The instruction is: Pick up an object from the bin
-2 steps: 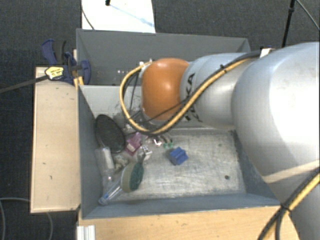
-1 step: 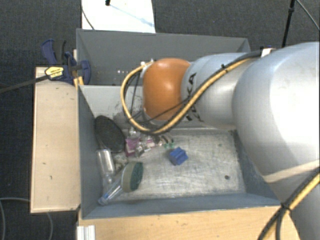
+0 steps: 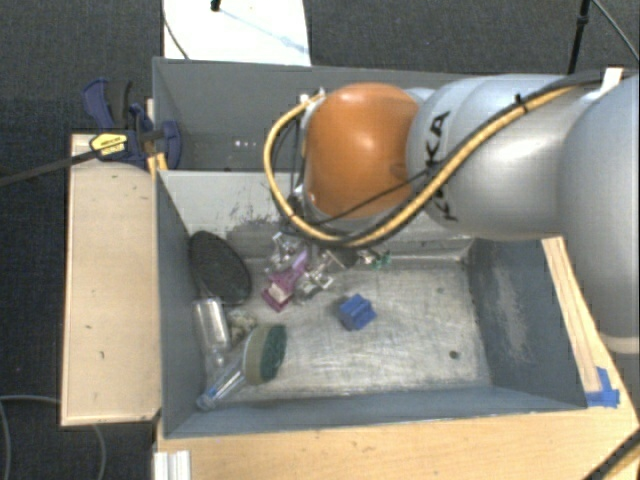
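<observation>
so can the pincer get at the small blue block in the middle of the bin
Probably yes: the blue block lies alone on bare bin floor, nothing on it, and the pincer hangs just beside it by a purple piece.

My wrist cover is orange, my arm silver-grey with black lettering. In the grey bin: a purple piece left of centre, a blue block, a black oval, a dark green disc at lower left.

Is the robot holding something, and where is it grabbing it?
Cannot tell. The end effector is right by a small purple piece, but any hold is hidden.
</observation>
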`<state>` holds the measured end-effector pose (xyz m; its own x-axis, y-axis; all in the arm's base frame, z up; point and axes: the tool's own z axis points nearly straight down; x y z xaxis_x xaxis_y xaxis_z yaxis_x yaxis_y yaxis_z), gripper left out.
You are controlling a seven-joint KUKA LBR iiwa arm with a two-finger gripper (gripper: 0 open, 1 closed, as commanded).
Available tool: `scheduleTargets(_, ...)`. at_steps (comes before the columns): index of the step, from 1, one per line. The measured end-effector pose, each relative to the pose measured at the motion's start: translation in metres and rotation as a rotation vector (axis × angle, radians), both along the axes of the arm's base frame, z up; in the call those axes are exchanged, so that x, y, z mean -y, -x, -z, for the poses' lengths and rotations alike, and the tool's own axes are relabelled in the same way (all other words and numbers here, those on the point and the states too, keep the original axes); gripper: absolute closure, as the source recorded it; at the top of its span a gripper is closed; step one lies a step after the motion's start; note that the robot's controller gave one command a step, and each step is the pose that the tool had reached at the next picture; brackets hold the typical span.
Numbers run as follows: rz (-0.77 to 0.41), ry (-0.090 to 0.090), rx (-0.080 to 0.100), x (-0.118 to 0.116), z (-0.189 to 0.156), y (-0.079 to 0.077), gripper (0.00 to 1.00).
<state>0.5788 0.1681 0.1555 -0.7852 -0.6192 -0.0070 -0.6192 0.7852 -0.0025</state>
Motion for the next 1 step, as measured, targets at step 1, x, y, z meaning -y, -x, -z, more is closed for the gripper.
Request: scheduleTargets(1,-0.01,-0.001,0.004,-0.0032,-0.139,0.0034,1.0)
